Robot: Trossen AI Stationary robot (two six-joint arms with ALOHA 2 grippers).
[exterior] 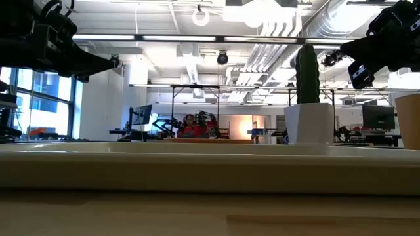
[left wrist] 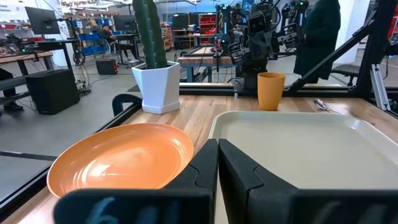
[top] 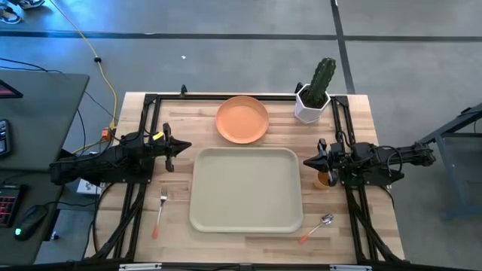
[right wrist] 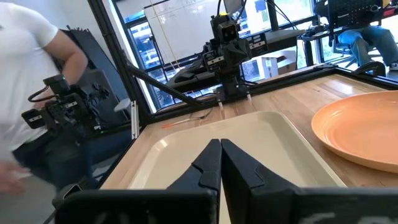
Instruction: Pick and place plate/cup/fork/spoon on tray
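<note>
The beige tray (top: pixel 246 188) lies in the table's middle. The orange plate (top: pixel 242 119) rests on the table beyond the tray's far edge. The orange cup (top: pixel 324 179) stands upright right of the tray, partly under my right arm. The fork (top: pixel 160 212) lies left of the tray, the spoon (top: pixel 317 226) at the tray's near right corner. My left gripper (top: pixel 186 147) hovers shut left of the tray. My right gripper (top: pixel 307 161) hovers shut right of the tray, above the cup's side.
A white hexagonal pot with a cactus (top: pixel 314 94) stands at the far right corner, beside the plate. Black frame rails (top: pixel 143 135) run along the table's left and right sides. A person in a white shirt (right wrist: pixel 31 87) shows off the table's near side.
</note>
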